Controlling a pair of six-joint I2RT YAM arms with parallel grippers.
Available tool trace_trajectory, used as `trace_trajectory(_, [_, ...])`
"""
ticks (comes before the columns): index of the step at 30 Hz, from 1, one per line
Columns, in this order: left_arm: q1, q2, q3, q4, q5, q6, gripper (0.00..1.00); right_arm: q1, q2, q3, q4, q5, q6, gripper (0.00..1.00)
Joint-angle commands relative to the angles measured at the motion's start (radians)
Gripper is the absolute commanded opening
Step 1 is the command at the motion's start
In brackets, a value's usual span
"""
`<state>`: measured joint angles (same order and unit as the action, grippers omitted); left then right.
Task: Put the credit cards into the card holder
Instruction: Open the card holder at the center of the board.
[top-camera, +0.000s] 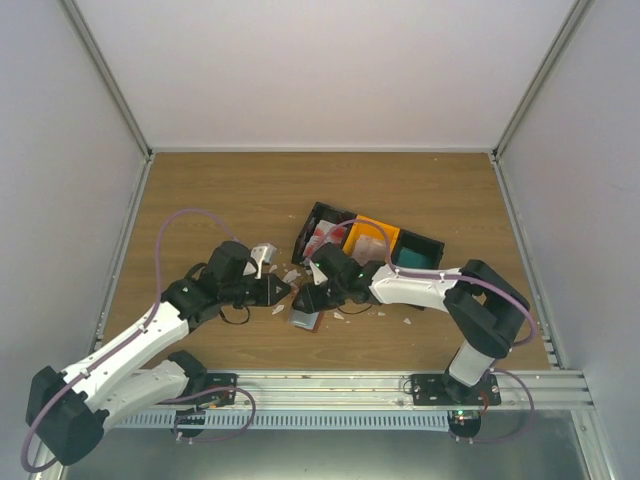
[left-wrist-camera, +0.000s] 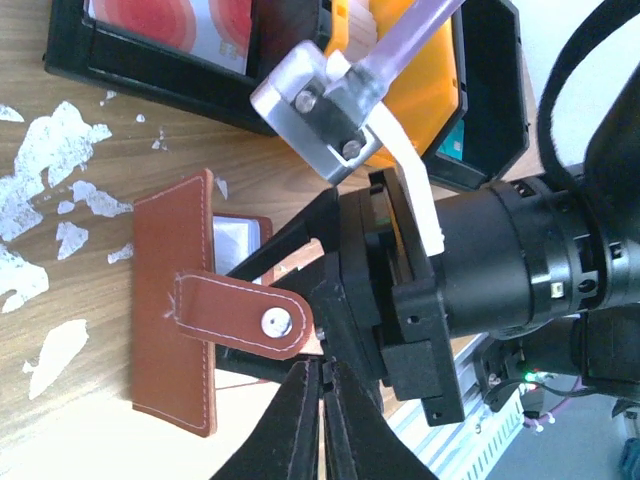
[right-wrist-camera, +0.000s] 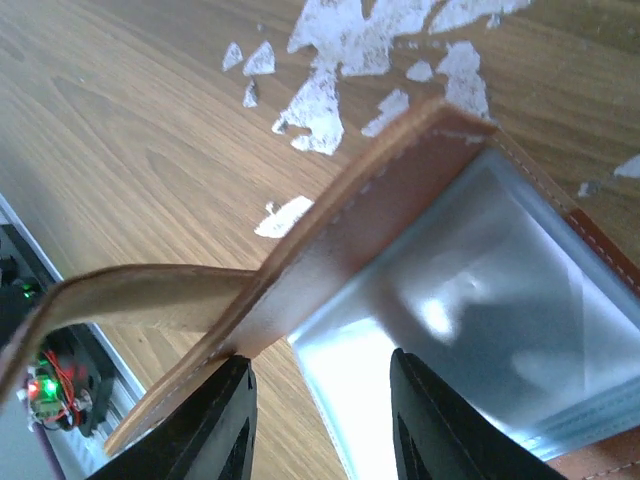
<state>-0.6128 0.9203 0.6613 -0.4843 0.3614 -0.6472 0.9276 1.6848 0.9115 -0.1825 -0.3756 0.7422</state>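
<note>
The brown leather card holder (left-wrist-camera: 170, 300) lies partly unfolded on the wood, its snap strap (left-wrist-camera: 245, 318) across it. My left gripper (left-wrist-camera: 330, 372) is shut, its tips just under the strap's end; no grip shows. My right gripper (right-wrist-camera: 318, 362) is open. One finger is under the raised leather flap (right-wrist-camera: 330, 240), the other over the pale blue pocket (right-wrist-camera: 470, 300). In the top view the card holder (top-camera: 305, 320) lies between both grippers. Credit cards rest in the trays: white with red blotches (left-wrist-camera: 170, 30), teal (left-wrist-camera: 462, 150).
Black and orange trays (top-camera: 432, 245) stand just behind the grippers. White crumbled scraps (left-wrist-camera: 60, 150) litter the wood around the card holder. The right arm's wrist (left-wrist-camera: 500, 260) hangs close beside the left gripper. A metal rail (top-camera: 400, 385) runs along the near edge.
</note>
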Motion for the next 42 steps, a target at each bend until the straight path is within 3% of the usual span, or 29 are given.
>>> trace_trajectory(1, [0.005, -0.028, -0.030, 0.054, 0.027, -0.011, 0.05, 0.011, 0.000, 0.050, 0.006, 0.022, 0.011, 0.36])
trace_trajectory(16, [0.005, -0.116, -0.162, 0.066, -0.113, -0.056, 0.00, 0.008, 0.169, 0.235, -0.067, 0.062, -0.023, 0.31])
trace_trajectory(22, [0.005, -0.041, -0.187, 0.119, -0.187, -0.057, 0.00, -0.005, 0.213, 0.280, -0.097, 0.083, -0.021, 0.30])
trace_trajectory(32, [0.019, 0.103, -0.191, 0.263, -0.327, -0.028, 0.10, -0.016, 0.197, 0.265, -0.115, 0.080, -0.038, 0.30])
trace_trajectory(37, [0.032, 0.159, -0.184, 0.269, -0.390, -0.003, 0.21, -0.016, 0.174, 0.247, -0.129, 0.074, -0.061, 0.31])
trace_trajectory(42, [0.049, 0.217, -0.200, 0.280, -0.396, -0.002, 0.25, -0.016, 0.141, 0.218, -0.136, 0.069, -0.076, 0.31])
